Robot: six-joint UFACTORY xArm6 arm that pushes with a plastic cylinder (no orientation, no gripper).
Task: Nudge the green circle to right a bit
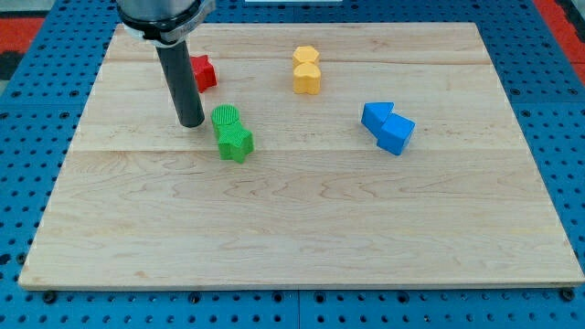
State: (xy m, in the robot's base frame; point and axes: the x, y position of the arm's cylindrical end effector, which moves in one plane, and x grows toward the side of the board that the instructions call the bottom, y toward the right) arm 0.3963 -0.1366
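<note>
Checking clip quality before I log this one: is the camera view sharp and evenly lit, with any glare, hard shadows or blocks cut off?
Camera view: sharp and evenly lit, no glare on the wooden board; shadows soft and short. My tip sits just left of the green circle, both crisp. The red block is partly hidden behind the rod; the arm's top is cropped at the view's top.

Lighting: bright, even, from overhead. Shadows: short and soft beneath my tip (191, 123) and the green circle (225, 118). Glare: none; a paler sheen on the wooden board (302, 219) toward the view's top. Focus: sharp throughout, wood grain legible. Edge distortion: none evident.
</note>
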